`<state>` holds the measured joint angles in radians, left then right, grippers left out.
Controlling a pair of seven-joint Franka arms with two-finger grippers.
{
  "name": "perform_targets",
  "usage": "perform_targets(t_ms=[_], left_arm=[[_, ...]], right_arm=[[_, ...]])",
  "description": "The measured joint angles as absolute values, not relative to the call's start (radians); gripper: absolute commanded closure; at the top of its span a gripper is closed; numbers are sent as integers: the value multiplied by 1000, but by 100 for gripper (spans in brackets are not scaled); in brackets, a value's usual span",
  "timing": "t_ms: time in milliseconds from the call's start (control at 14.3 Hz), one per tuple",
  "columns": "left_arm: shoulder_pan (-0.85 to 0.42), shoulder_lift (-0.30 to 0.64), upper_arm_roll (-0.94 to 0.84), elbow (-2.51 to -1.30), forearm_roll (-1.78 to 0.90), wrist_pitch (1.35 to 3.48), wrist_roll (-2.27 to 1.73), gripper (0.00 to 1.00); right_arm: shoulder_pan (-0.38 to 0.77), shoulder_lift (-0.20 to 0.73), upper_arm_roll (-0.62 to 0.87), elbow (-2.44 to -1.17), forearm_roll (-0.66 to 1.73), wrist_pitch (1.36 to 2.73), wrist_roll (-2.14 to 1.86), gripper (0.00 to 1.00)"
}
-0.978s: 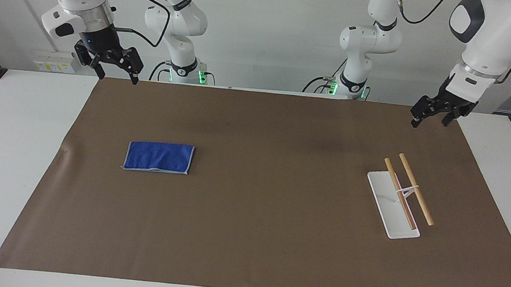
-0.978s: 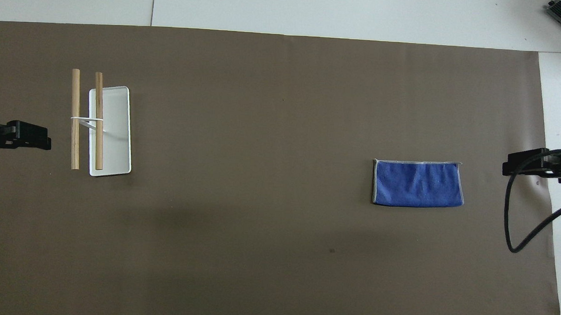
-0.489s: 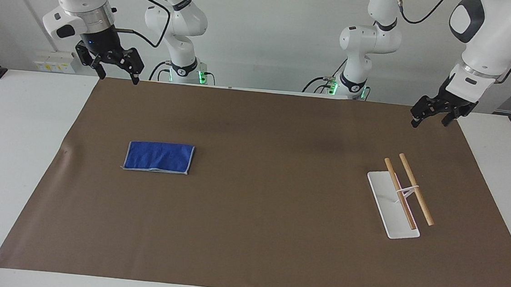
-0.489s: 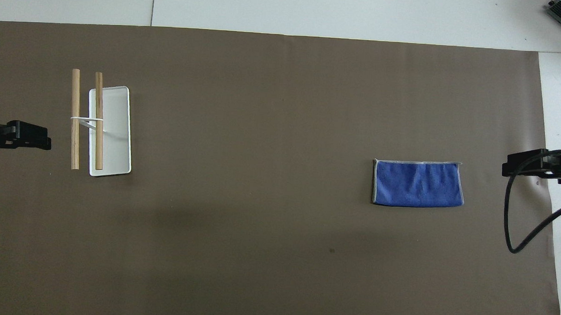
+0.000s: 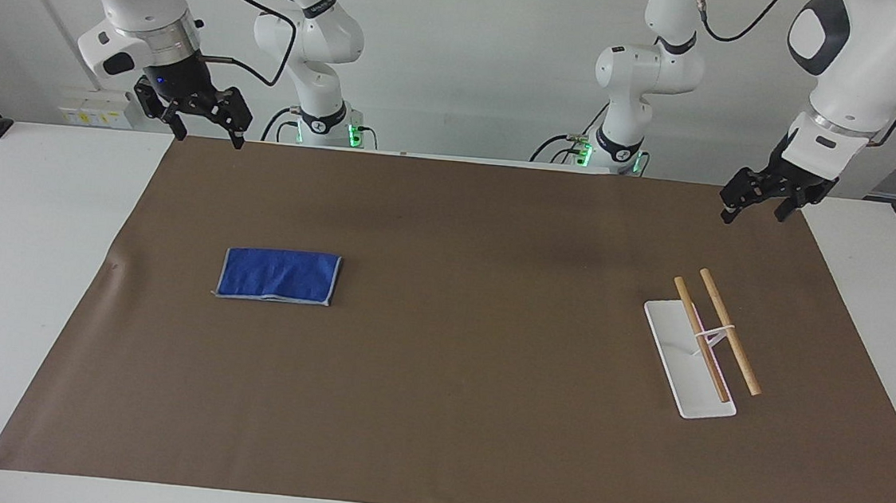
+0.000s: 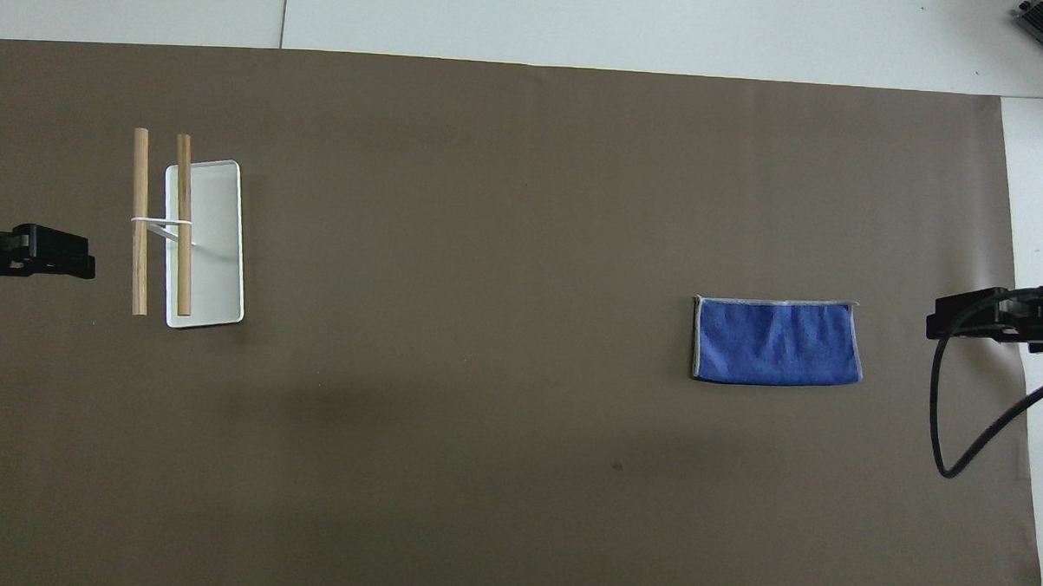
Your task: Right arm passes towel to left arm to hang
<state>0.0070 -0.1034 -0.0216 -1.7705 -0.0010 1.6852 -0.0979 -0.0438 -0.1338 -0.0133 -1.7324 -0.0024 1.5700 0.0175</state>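
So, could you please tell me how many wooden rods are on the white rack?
2. One wooden rod runs over the white rack's base; the other rod lies parallel, just toward the left arm's end. None appear hidden.

Lab: bench-mounted robot arms (image 5: pixel 309 41)

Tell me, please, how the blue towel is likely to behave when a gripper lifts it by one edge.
The towel lies flat, folded in layers on the brown mat, so it is probably soft and would droop and partly unfold when lifted. It looks thin, so likely light. Its cloth surface should not be slippery; pushed, it would probably bunch rather than slide.
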Motion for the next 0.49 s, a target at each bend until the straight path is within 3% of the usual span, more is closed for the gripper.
perform_targets(t_ms=[489], left_arm=[[7, -103, -22, -1770, -1, 1685, -98, 0]], right_arm=[[-46, -130, -10, -1921, -2, 1875, -11, 0]])
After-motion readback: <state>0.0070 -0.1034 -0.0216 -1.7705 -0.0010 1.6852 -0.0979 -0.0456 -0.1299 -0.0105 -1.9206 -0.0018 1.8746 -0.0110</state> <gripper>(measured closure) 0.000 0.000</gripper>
